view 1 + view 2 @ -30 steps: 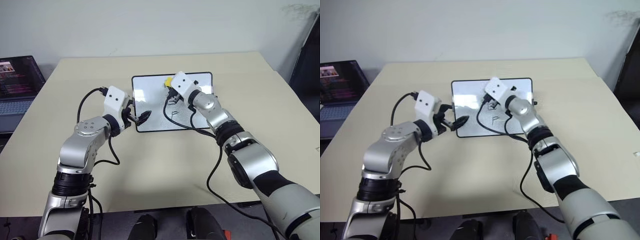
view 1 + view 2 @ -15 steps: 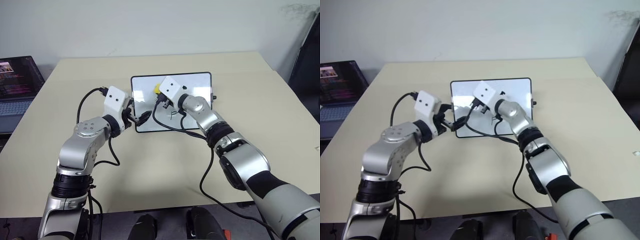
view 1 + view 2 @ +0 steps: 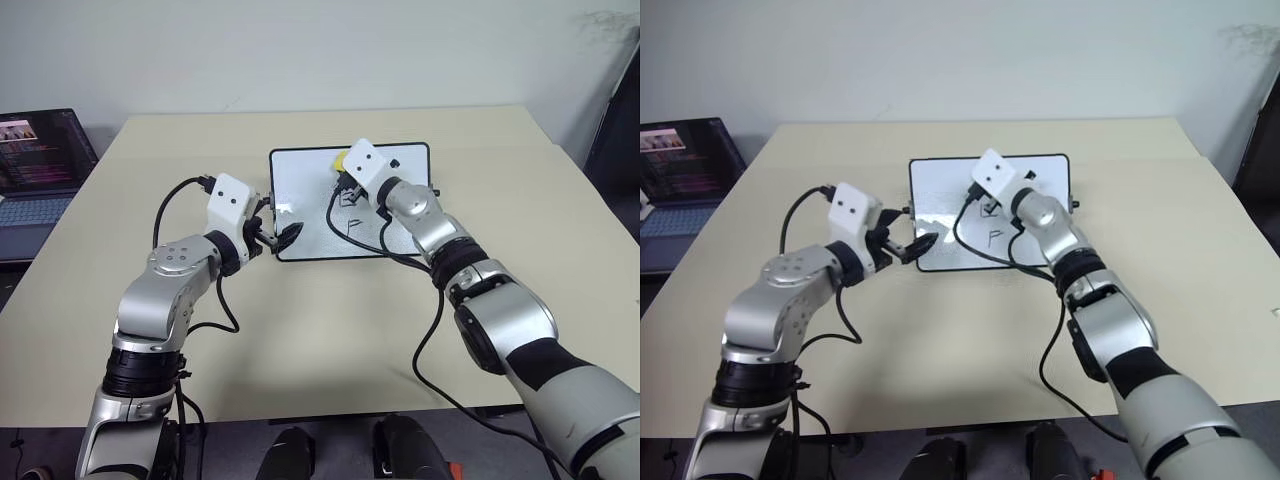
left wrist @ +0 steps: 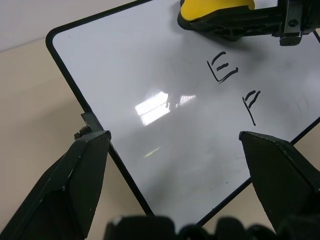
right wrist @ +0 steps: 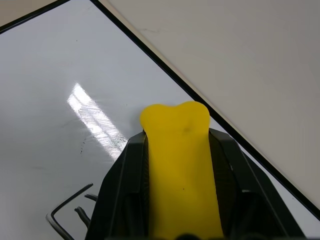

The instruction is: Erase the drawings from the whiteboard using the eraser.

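Remaining drawings (image 4: 235, 82): two letters on one whiteboard (image 4: 150, 65).

Yellow eraser (image 4: 216, 11) on whiteboard (image 4: 150, 75) above drawings (image 4: 235, 85).

Left arm: bent at the elbow, forearm reaching forward and toward the right.
Left pincer (image 3: 283, 235): fingers spread apart, one on each side of its wrist view, holding nothing.
Right arm: stretched forward, forearm angled toward the left.
Right pincer (image 5: 175, 165): fingers clamped against both sides of a yellow block.
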{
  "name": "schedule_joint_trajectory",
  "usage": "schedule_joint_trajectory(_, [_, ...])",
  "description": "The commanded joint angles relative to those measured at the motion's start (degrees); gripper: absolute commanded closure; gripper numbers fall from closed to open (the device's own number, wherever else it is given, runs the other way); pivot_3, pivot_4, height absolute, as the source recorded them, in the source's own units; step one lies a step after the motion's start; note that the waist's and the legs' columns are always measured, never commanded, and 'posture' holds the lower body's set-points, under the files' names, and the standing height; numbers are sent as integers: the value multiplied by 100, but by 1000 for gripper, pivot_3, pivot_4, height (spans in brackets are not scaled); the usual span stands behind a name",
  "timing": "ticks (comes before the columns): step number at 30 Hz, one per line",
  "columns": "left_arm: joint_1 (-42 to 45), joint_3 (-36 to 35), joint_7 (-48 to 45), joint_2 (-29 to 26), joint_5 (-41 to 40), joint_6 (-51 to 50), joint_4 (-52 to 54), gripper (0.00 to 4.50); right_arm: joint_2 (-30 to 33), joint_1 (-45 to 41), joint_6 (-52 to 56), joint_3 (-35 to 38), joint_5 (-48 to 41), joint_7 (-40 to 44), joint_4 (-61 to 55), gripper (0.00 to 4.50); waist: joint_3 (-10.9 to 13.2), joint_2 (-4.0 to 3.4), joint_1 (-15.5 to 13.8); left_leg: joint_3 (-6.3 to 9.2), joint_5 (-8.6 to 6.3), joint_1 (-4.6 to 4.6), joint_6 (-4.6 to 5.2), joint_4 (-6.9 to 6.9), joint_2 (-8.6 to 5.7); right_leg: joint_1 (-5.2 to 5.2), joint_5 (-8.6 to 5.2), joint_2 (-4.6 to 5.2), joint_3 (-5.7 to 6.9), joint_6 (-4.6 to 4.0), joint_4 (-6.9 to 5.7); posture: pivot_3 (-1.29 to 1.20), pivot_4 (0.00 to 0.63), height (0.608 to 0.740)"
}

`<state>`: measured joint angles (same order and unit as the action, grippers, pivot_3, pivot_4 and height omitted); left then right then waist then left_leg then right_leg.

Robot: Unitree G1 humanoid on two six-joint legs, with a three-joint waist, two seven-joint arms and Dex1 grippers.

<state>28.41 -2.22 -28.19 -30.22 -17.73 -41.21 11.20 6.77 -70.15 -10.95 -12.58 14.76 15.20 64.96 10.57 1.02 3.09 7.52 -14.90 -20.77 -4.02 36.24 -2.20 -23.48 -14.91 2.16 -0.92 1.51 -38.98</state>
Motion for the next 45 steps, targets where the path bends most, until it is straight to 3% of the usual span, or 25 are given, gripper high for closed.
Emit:
schedule_joint_trajectory(1, [67,-109,3,-35,-22,33,241,0,137,165,106,-1,72,-9,11,3219,-1,1,0,-1,0,1,0,1,0,1,0,0,1,0,0,0,150,740])
schedule_joint_trajectory(5, [65,-111,11,-24,-32,19,254,0,173,292,91,38,22,27,-156,3219,-1,2,-2,4,0,1,0,7,0,6,0,0,1,0,0,0,150,740])
schedule_joint_trajectory(10, [-11,-181,0,-64,-67,-28,316,0,215,625,-112,315,-498,611,-1312,3219,-1,3,-1,7,0,-2,1,8,0,7,0,0,1,1,3,0,150,740])
schedule_joint_trajectory(14, [-125,-321,-128,-140,-209,-86,439,0,337,1367,186,412,-1051,1340,-3264,3220,0,3,21,4,-1,-15,-1,5,3,-6,-1,0,1,2,9,0,150,740])
schedule_joint_trajectory(18, [-423,-463,-393,-360,-410,-211,606,0,578,2441,1370,548,-2042,2116,-5384,3221,0,3,30,-5,-4,-16,-6,-10,54,-9,-2,6,1,4,25,0,150,740])
schedule_joint_trajectory(25, [-1057,-557,-707,-806,-518,-250,790,0,1663,4134,2439,446,-2391,2856,-7439,3221,1,3,-36,-3,-8,-12,-1,-8,56,-3,-2,0,3,3,29,0,150,740])
schedule_joint_trajectory(30, [-1207,-562,-575,-817,-419,-151,703,0,2183,4975,2068,411,-1912,2757,-7746,3221,2,6,-50,-13,-8,-5,-1,-8,64,-1,-17,-4,2,28,28,0,150,740])
schedule_joint_trajectory(36, [-1223,-506,-527,-764,-419,-146,710,0,2296,5376,1236,394,-1388,2418,-7546,3221,3,9,-52,-23,-7,-2,-2,-7,67,2,-18,-10,-3,29,28,0,150,740])
schedule_joint_trajectory(39, [-1156,-462,-536,-766,-434,-151,688,0,2163,5295,1163,426,-1442,2342,-7556,3221,4,10,-58,-22,-7,-2,-2,-7,67,2,-18,-11,-2,28,28,0,150,740])
schedule_joint_trajectory(45, [-960,-282,-687,-784,-401,-4,567,0,1636,4325,833,352,-1138,1817,-6807,3221,5,11,-44,-27,-6,0,-3,-4,69,2,-14,-13,-5,22,27,0,150,740])
